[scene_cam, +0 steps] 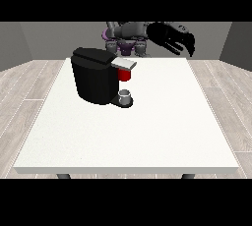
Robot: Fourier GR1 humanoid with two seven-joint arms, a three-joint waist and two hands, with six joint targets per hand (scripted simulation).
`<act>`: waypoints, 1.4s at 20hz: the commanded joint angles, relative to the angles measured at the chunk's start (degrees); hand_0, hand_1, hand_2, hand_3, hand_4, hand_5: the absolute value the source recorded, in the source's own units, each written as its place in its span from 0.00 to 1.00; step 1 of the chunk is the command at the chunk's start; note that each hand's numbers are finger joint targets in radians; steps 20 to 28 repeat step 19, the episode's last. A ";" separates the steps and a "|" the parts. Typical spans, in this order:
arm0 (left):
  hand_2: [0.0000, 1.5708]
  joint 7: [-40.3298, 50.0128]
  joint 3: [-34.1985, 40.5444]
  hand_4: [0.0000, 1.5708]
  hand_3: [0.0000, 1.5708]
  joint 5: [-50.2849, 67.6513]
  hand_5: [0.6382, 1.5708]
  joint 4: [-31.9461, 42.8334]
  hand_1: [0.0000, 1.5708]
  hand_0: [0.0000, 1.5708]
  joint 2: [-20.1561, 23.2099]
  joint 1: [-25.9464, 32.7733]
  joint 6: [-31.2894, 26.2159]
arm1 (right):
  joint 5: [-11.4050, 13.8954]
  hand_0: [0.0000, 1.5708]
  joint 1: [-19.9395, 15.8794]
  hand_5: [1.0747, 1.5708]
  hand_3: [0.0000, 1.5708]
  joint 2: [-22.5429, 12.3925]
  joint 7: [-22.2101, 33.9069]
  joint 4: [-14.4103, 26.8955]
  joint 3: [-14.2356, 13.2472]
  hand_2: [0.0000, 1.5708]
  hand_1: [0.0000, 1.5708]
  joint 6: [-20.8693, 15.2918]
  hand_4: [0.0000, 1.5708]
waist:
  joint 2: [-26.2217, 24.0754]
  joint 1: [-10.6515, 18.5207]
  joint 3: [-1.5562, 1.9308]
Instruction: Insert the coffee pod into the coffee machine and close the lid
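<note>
The grey cup sits near the frame's centre, on the base (123,101) of the black coffee machine (93,75) and directly below a red thing at the machine (125,74). The machine stands on the upper-left part of the white table (147,131), with its grey lid (124,63) jutting out toward the frame's right above the red thing. Only 1 hand is visible: the black hand at the view's right (173,37), raised in the upper right of the frame above the table's far edge and well apart from the machine and the cup. Its fingers hang slightly bent and hold nothing. The robot's torso (129,36) shows at top centre behind the table. The other hand does not show.
</note>
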 commanded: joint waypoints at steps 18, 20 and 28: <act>0.00 -1.06 6.31 0.16 0.00 4.66 1.00 1.18 0.00 0.00 4.20 9.66 -2.15 | -1.91 0.00 5.92 1.00 0.00 17.64 -22.91 4.20 8.59 0.00 0.00 0.43 0.17 | -7.91 -11.58 -0.54; 0.00 1.06 5.72 0.17 0.00 4.55 1.00 1.21 0.00 0.00 2.87 11.55 -1.30 | -3.54 0.00 7.55 1.00 0.00 18.29 -21.90 3.84 8.93 0.00 0.00 2.56 0.17 | -11.21 -13.25 -0.52; 0.00 1.06 5.72 0.17 0.00 4.55 1.00 1.21 0.00 0.00 2.87 11.55 -1.30 | -3.54 0.00 7.55 1.00 0.00 18.29 -21.90 3.84 8.93 0.00 0.00 2.56 0.17 | -11.21 -13.25 -0.52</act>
